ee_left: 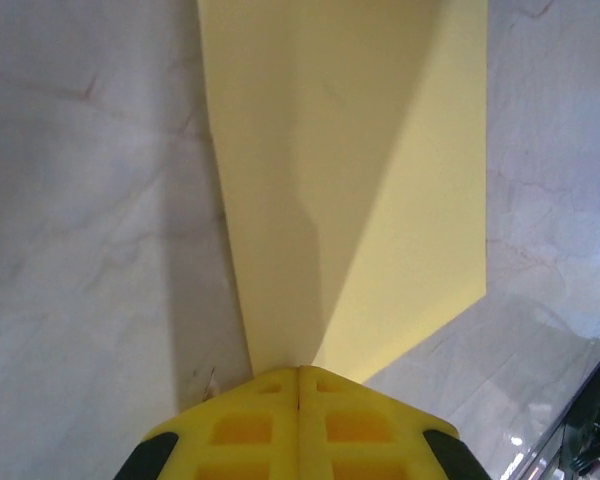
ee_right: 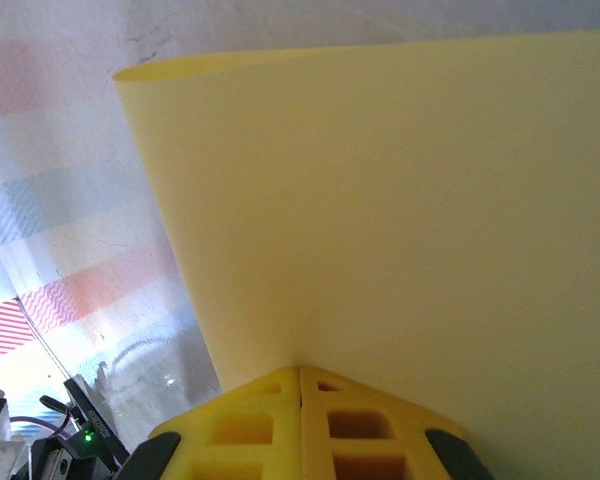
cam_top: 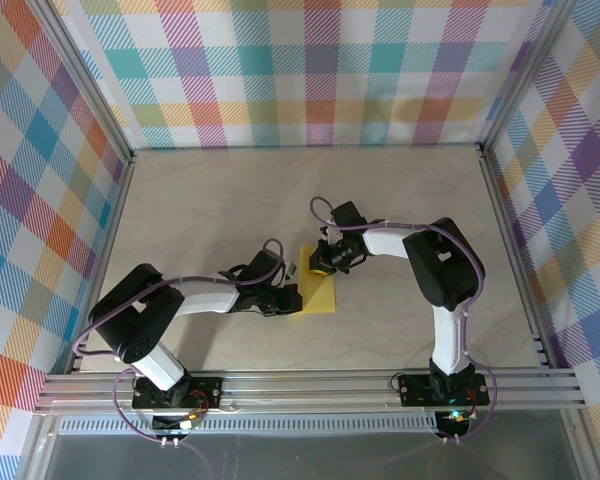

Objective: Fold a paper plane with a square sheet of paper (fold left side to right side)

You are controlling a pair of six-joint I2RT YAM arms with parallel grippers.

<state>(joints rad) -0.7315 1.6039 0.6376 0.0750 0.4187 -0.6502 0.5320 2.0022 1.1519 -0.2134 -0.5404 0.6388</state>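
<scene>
The square sheet of paper (cam_top: 321,293), bright yellow, lies at the middle of the marbled table between both arms. From above it looks narrower than a square, with its left part lifted. My left gripper (cam_top: 292,296) is at its lower left edge, fingers shut, and the paper (ee_left: 380,150) runs into the closed tips (ee_left: 298,370) with a shadowed part beside a lit part. My right gripper (cam_top: 325,262) is at the sheet's far end, shut (ee_right: 300,370) on a bowed stretch of the paper (ee_right: 400,200). The paper plane is not finished yet.
Plaid walls (cam_top: 310,70) close off the back and both sides, with aluminium posts (cam_top: 485,155) at the corners. A metal rail (cam_top: 310,388) runs along the near edge over the arm bases. Bare marbled tabletop (cam_top: 210,200) lies round the sheet.
</scene>
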